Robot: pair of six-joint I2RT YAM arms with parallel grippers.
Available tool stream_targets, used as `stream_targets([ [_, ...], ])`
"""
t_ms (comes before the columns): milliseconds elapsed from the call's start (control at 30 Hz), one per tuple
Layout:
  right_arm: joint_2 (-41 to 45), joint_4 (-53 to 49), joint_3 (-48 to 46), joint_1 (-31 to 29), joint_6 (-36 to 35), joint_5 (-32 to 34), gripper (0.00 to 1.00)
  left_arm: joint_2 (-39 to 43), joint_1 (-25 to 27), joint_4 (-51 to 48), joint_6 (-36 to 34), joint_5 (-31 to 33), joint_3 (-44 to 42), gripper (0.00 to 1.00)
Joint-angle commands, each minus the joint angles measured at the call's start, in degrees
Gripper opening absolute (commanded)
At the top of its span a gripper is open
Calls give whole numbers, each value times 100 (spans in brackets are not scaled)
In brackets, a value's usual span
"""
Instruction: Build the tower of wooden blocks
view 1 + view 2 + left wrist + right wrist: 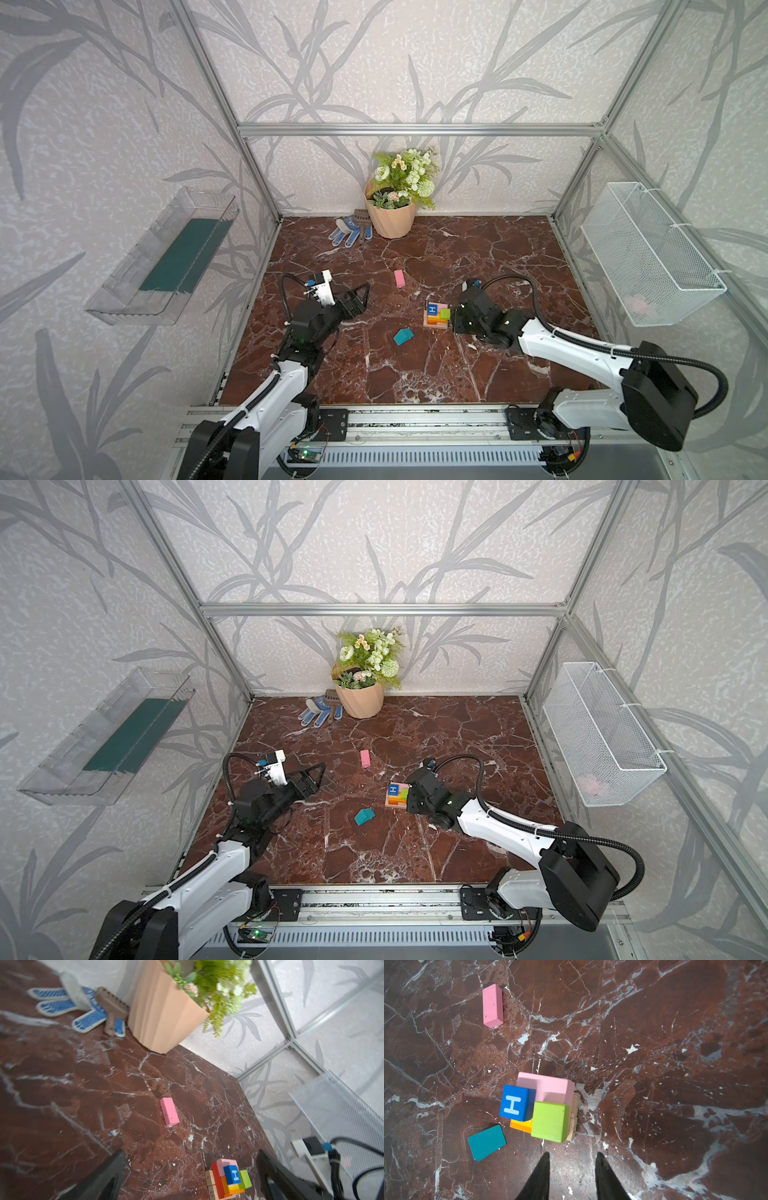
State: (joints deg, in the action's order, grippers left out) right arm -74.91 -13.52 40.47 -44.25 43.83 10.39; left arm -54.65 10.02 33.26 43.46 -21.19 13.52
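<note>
Red-brown marble tabletop (415, 374) carries everything. Nearest lies one teal house-shaped wood piece (403, 336), loose on its side. Just past it stands the small square tower of painted wood blocks (435, 316): at least two plain tan base blocks, a red one, orange and pink layers, one blue "H" cube (513, 1103) and one green cube (550, 1121) on top. The right gripper (573, 1154) hangs just beside the tower, jaws partly apart and empty. The left gripper (191, 1152), well apart from it, gapes wide and is also empty. Farther off lies one loose pink oblong block (399, 278). Stacking looks about midway. The next move is probably to fetch that pink block and seat it squarely, with the teal piece going on last.
</note>
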Motion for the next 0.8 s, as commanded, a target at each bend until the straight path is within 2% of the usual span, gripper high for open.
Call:
stream_targets([
  [0,91,283,-94,-22,-134,-36,36,-381,21,-624,1014,-274,438,92],
  [67,70,367,-155,-7,-73,29,35,-740,46,-581,1033,-945,630,89],
  [133,23,390,-197,81,23,72,31,-1053,141,-295,1331,-1176,615,88],
  [200,-43,322,-204,206,102,25,26,-1352,325,11,1493,-1165,551,80],
  [267,-95,320,-223,297,132,-19,24,-1635,627,-67,1475,-1067,636,64],
  [367,-191,275,-190,320,93,-139,24,-2030,1106,-483,1190,-926,935,45],
  [433,-281,226,-128,319,81,-194,22,-2299,1373,-418,1096,-929,1025,30],
  [467,-328,210,-94,320,81,-204,21,-2432,1465,-301,1090,-958,1043,25],
  [767,-493,276,-56,314,98,-239,21,-3718,1981,56,940,-1224,1660,21],
])
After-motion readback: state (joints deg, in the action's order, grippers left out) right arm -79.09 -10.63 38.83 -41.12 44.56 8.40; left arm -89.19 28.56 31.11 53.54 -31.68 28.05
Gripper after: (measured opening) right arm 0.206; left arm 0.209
